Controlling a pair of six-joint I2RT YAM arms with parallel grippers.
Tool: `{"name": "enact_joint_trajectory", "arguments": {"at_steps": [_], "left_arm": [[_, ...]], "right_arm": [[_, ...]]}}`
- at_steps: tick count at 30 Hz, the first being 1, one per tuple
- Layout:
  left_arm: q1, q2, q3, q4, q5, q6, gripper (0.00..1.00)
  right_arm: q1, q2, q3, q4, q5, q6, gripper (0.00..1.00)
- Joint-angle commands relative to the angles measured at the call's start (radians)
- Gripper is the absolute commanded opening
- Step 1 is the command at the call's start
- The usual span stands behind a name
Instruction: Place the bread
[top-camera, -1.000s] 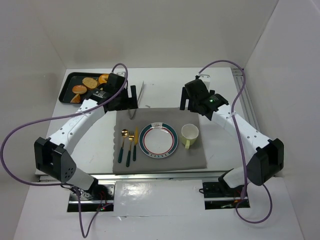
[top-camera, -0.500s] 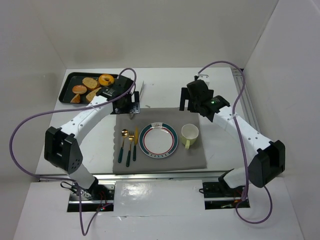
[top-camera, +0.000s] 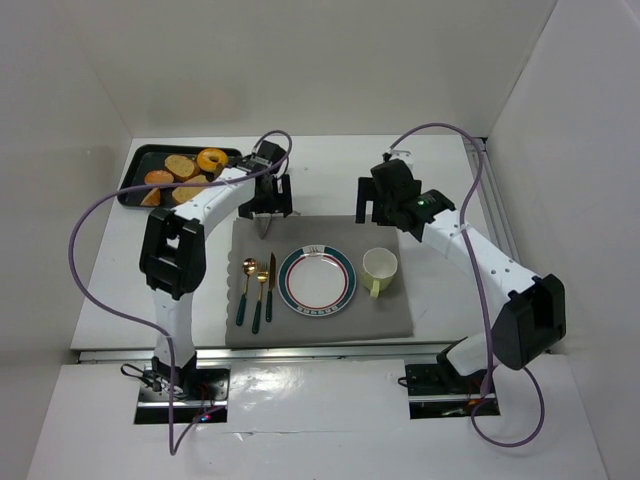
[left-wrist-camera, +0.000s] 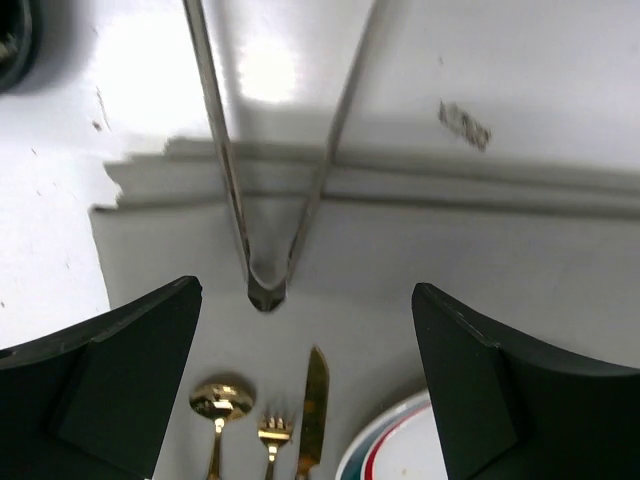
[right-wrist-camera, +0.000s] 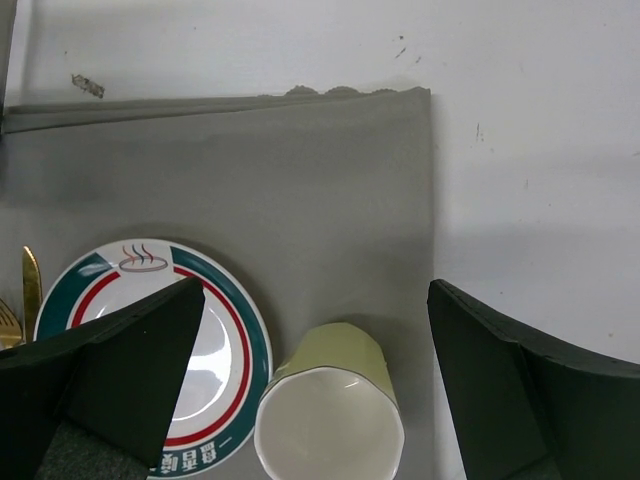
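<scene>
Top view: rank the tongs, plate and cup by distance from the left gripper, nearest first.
From the left gripper:
1. tongs: just below it, at the far edge of the grey mat.
2. plate: mid-mat, nearer the arm bases.
3. green cup: right of the plate, farthest.

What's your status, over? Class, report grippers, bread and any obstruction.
Left gripper open over the tongs, not gripping. Right gripper open, empty. Bread on the tray, plate bare. Path looks clear.
</scene>
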Motion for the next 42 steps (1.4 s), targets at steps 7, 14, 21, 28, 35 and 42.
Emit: {"name": "enact_joint_trajectory", "arguments": {"at_steps": [7,14,21,28,35,42], "left_arm": [[0.071,0.155,0.174,0.005,0.034,0.014,1.0],[0.089,0.287,0.315,-0.009,0.033,0.025,1.0],[0.109,0.382,0.4,-0.008,0.051,0.058,0.97],[0.109,0.392,0.432,0.021,0.062,0.077,0.7],[0.077,0.298,0.438,0.039,0.062,0.138,0.42],[0.077,0.082,0.397,0.039,0.091,0.197,0.28]], "right_arm": [[-0.014,0.05,0.061,0.034,-0.003,-0.002,1.0],[-0.014,0.08,0.09,0.014,-0.003,-0.002,1.0],[-0.014,0.089,0.09,0.005,0.006,-0.002,1.0],[-0.014,0.122,0.09,-0.004,0.006,-0.002,1.0],[-0.023,0.142,0.131,-0.027,0.055,-0.002,1.0],[-0.023,0.142,0.142,-0.018,0.058,-0.002,1.0]]}}
